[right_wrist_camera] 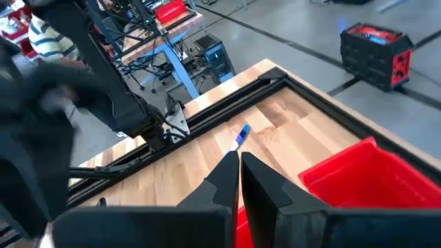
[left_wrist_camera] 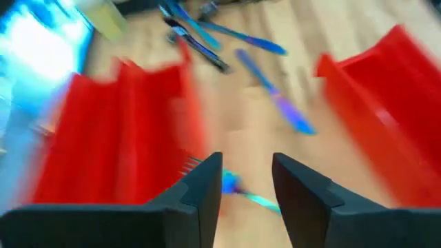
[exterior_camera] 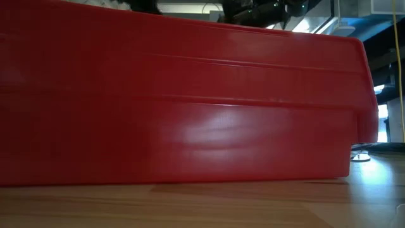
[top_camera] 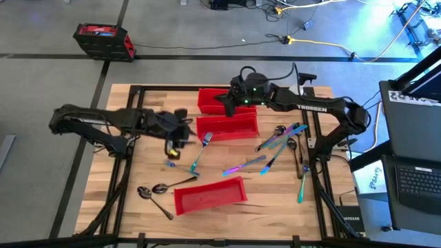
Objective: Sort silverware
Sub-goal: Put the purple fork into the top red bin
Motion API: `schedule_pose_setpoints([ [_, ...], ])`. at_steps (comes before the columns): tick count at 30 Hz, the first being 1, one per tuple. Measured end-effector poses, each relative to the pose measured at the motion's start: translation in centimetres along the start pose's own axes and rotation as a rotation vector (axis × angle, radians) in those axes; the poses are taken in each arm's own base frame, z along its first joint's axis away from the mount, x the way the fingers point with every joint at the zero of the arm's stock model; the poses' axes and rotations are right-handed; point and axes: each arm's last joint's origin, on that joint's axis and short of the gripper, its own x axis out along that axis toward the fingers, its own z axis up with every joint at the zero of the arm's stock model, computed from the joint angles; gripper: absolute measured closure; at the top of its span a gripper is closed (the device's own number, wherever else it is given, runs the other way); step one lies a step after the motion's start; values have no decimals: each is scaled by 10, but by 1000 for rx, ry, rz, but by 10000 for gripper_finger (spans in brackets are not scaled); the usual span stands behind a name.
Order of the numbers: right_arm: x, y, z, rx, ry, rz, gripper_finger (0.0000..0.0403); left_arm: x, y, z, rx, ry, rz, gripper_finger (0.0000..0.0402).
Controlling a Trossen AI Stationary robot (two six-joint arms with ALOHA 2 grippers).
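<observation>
- The silverware (top_camera: 275, 141) lies scattered on the wooden table (top_camera: 124, 193): a cluster of iridescent pieces at the right, a fork (top_camera: 200, 153) near the middle, two dark spoons (top_camera: 153, 191) at the near left
- The left gripper (top_camera: 173, 148) hangs well above the table just left of the fork, its fingers (left_wrist_camera: 204, 189) part open, a teal piece showing between them; whether it is gripped cannot be told
- The right gripper (top_camera: 231, 101) hovers above the far red bins (top_camera: 227, 125), fingers closed on nothing
- A third red bin (top_camera: 210, 195) sits near the front edge
</observation>
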Motion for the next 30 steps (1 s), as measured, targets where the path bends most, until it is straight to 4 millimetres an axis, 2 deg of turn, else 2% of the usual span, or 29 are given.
schedule_pose_setpoints([
  [3, -4, 7, 1, -52, -4, 16, 398, 19, -18, -20, -151, 6, -81, 288],
  [6, -8, 17, 1, -113, -1, 40, 377, 29, -29, -26, -320, -81, -108, 288],
  [8, -9, 23, -1, -140, 7, 53, 354, 29, -31, -29, -420, -113, -56, 288],
  [11, -11, 31, -4, -170, 26, 63, 311, 34, -37, -41, -526, -68, 60, 288],
  [16, -10, 37, -10, -238, 46, 35, 240, 47, -55, -65, -571, -27, 152, 288],
  [20, -10, 38, -13, -271, 69, 26, 202, 63, -69, -87, -623, 18, 219, 288],
  [24, -10, 36, -14, -293, 90, 21, 185, 78, -83, -97, -661, 11, 224, 288],
  [30, -10, 36, -15, -321, 94, 23, 182, 104, -96, -109, -716, 15, 242, 288],
])
